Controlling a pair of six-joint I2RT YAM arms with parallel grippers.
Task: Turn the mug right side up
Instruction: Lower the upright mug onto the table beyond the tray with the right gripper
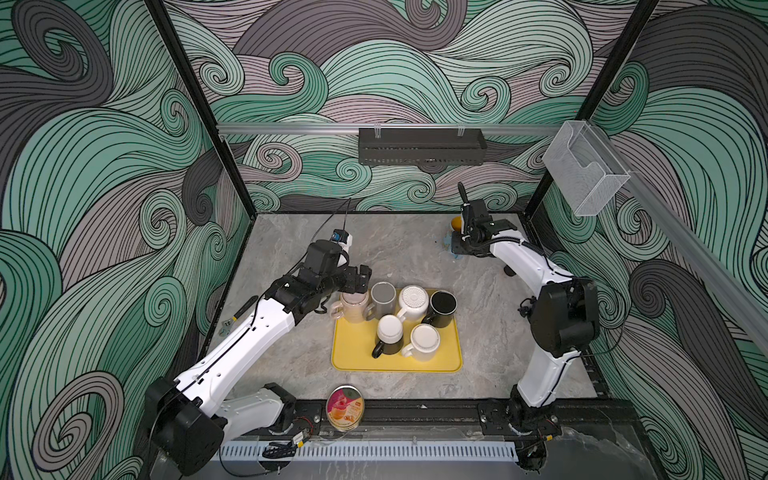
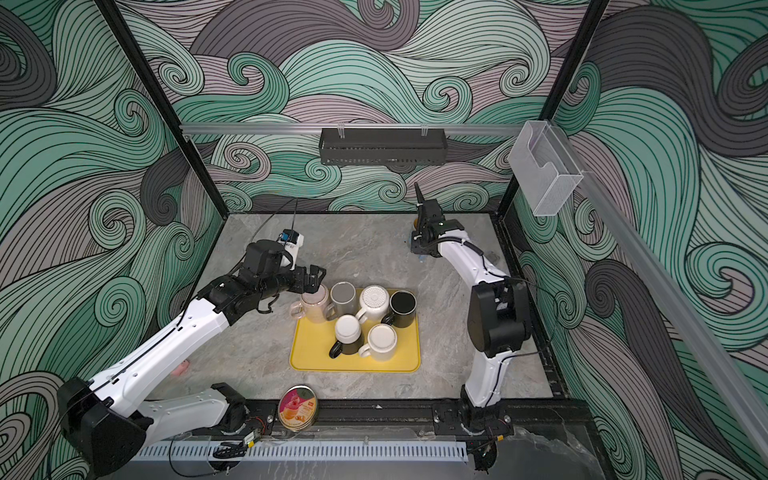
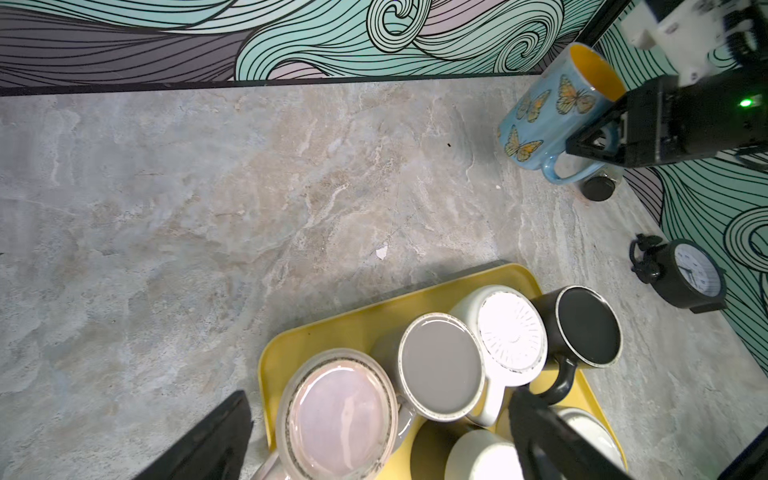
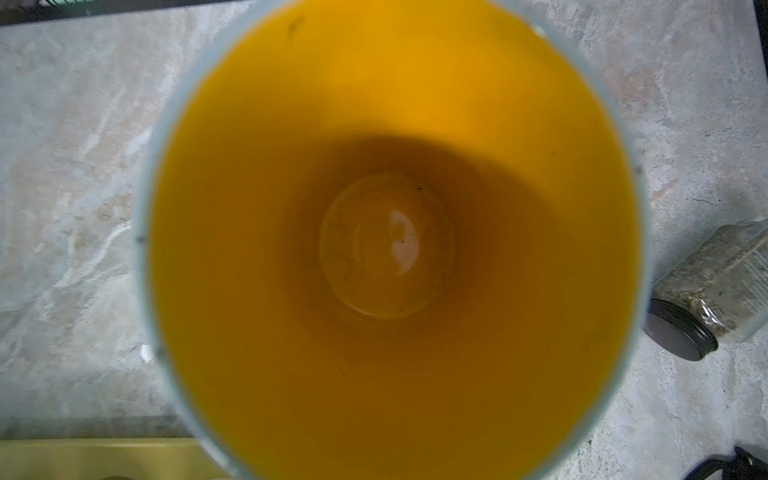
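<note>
Altogether, six mugs crowd one tray, one butterfly mug apart.

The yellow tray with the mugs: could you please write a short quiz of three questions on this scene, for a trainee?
1. How many mugs stand on the yellow tray? A four, B six, C eight.
2. True or false: the left gripper is open over the pink mug.
3. Which mug does the right gripper hold?
Key: 1 B. 2 True. 3 The blue butterfly mug, which is tilted.
</note>
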